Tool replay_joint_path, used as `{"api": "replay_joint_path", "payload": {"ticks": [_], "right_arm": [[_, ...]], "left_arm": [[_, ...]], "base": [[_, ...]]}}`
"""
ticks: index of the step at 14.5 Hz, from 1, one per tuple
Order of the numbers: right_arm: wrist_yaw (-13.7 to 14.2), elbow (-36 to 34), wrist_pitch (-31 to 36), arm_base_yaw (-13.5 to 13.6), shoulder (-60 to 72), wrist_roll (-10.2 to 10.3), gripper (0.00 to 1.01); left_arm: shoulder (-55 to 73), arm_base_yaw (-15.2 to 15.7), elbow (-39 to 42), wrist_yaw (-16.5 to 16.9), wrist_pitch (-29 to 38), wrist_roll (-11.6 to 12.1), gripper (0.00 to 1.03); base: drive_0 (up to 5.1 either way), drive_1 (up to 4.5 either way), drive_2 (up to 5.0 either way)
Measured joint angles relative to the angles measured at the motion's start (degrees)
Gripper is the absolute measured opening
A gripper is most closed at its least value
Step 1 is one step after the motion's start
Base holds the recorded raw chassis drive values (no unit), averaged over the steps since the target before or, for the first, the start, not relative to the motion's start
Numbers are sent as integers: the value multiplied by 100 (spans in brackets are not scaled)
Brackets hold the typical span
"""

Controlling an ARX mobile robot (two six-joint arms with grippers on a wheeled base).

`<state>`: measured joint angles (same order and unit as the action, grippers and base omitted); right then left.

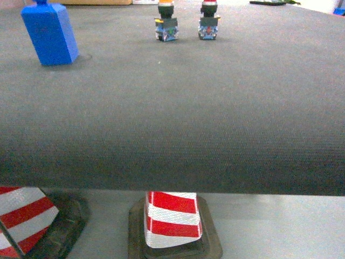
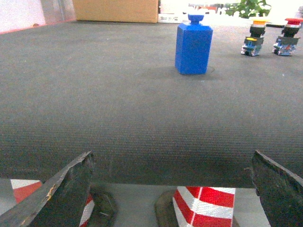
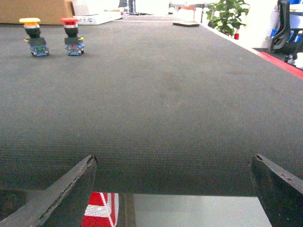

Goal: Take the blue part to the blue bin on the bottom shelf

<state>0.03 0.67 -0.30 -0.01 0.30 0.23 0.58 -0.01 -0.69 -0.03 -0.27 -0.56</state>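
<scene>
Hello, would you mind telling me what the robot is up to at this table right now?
Nothing is being handled yet. Both grippers, left and right, hang open and empty at the near edge of the dark mat. The blue part stands upright and untouched at the far left, apart from two push-button switches, yellow-capped and red-capped. No blue bin or shelf is in view.

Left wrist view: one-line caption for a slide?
Open left gripper at the dark mat's near edge; blue part upright beyond, two pushbutton switches far right.
</scene>
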Motion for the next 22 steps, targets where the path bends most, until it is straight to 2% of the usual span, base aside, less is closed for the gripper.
{"api": "replay_joint_path", "payload": {"ticks": [22], "right_arm": [[-4,0,2,0,0,-9,98]], "left_arm": [[0,0,-2,0,2,-2,98]], "base": [[0,0,0]]}}
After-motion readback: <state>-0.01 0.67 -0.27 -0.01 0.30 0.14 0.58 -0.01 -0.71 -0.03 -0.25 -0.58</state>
